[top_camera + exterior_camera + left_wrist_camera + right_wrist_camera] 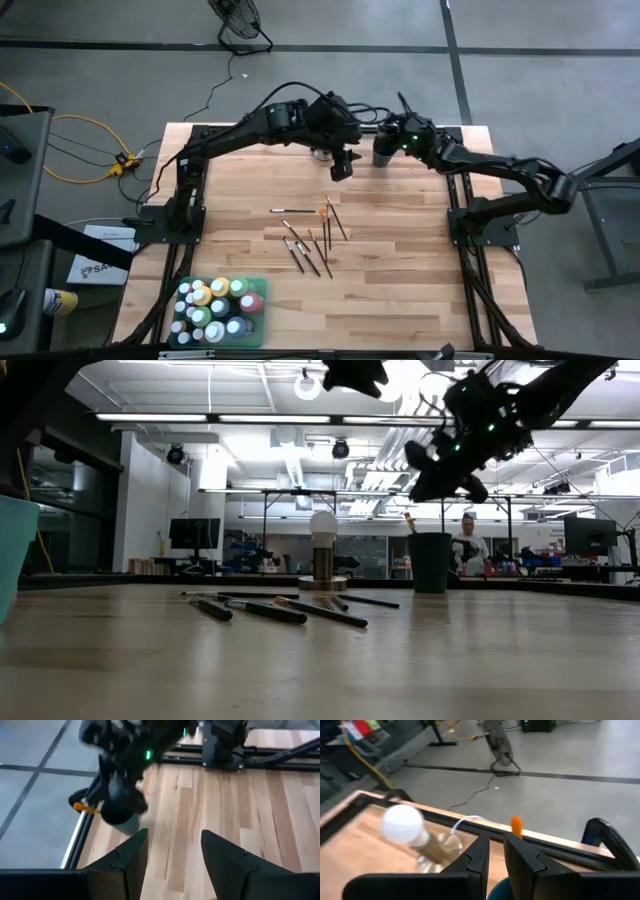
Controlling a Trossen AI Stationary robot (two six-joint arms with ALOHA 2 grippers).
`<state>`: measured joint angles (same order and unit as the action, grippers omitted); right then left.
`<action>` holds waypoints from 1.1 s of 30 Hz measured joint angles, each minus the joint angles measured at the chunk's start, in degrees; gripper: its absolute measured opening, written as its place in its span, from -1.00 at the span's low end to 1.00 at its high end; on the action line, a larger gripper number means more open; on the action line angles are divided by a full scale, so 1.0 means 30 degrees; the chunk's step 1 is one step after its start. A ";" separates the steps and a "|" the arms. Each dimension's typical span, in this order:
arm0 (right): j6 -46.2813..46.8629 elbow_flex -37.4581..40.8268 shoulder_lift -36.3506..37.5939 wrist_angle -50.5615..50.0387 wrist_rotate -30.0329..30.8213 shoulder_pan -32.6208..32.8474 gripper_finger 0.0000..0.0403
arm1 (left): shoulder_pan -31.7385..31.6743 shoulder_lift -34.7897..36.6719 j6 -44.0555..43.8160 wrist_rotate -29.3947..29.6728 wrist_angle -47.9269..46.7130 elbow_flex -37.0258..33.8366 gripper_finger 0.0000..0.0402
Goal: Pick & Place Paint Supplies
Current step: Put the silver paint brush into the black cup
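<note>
brushes loose on table (mid-table)

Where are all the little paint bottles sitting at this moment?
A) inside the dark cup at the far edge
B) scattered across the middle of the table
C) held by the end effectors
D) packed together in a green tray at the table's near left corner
D: in the high view the paint bottles stand clustered in the green tray, while only the brushes lie mid-table.
</note>
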<state>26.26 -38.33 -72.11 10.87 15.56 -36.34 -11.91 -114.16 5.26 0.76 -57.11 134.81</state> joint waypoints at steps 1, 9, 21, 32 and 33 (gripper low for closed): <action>0.0095 0.0000 0.0508 -0.0438 -0.0295 -0.0001 -0.74 | 0.0234 0.0117 -0.0088 0.0393 -0.0294 0.0005 -0.12; 0.0160 -0.0015 0.5353 -0.4625 -0.2335 -0.0007 -0.66 | 0.2481 0.0201 -0.0914 0.2831 0.0204 0.0005 -0.12; 0.0138 -0.0015 0.9864 -0.6214 -0.6620 -0.0007 -0.61 | 0.4290 0.0221 -0.2663 0.2285 0.5824 -0.5308 -0.12; -0.0404 -0.0015 1.0857 -0.8117 -0.8230 -0.0007 -0.60 | 0.4592 0.2787 -0.4677 0.2658 0.9391 -1.1126 -0.12; -0.0409 -0.0015 1.0885 -0.8161 -0.8234 -0.0007 -0.60 | 0.4600 0.3235 -0.4896 0.2896 1.0137 -1.1982 -0.12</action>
<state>25.04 -38.37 -39.46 -13.61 -9.15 -36.36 1.89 -104.46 -9.43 9.45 -26.70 98.86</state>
